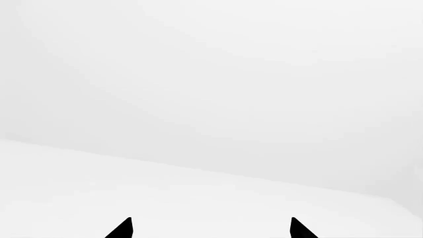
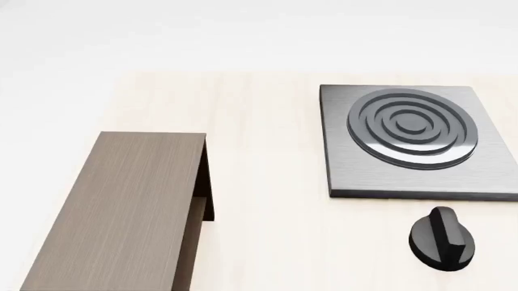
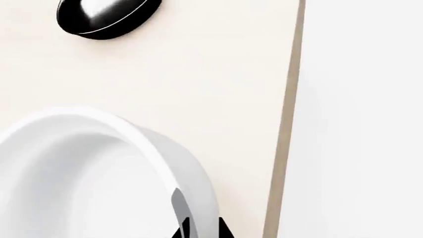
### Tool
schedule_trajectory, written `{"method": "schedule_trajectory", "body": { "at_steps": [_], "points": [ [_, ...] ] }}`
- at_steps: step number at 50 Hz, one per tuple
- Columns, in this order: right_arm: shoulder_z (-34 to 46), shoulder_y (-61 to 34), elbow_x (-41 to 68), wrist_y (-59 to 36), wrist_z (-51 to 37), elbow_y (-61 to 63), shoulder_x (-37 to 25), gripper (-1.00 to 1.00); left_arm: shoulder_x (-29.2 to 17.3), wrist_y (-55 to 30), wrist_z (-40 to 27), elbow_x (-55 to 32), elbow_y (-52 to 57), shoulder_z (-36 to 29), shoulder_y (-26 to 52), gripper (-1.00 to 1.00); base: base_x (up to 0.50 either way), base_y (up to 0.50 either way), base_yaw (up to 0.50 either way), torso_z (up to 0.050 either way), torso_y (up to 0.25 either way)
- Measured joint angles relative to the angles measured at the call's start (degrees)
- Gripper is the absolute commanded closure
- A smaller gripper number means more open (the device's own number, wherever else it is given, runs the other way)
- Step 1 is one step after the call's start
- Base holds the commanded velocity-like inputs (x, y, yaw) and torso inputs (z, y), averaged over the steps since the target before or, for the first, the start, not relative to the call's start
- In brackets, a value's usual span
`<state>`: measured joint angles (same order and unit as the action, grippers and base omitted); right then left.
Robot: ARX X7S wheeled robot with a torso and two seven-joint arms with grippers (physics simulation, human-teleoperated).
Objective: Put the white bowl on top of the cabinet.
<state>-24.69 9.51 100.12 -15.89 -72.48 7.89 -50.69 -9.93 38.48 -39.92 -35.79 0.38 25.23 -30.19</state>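
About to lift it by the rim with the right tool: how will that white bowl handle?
The white bowl looks glossy, so probably slippery under a rim pinch. Its thick wall suggests stiff ceramic, likely heavy for its size and apt to chip if dropped. The right tool appears to straddle the rim near the table edge; expect tilting.

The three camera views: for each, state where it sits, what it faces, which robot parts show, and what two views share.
Head view: on the head, looking down at the cabinet, stove plate and black knob; no robot parts.
Left wrist view: near the left gripper, facing blank white; only fingertips show.
Right wrist view: near the right gripper, over the white bowl.
Shared: head and right wrist views both show the pale tabletop.
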Motion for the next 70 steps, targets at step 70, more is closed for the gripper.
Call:
{"method": "schedule_trajectory", "body": {
  "at_steps": [70],
  "points": [
    [19.68,-35.91,8.46,-5.09,-5.74,6.26,-11.13,1.00,-0.15,0.13,0.11,-0.30,-0.46,-0.22,0.23,-1.00,0.00,0.00,0.00,0.000,0.001]
  ]
}}
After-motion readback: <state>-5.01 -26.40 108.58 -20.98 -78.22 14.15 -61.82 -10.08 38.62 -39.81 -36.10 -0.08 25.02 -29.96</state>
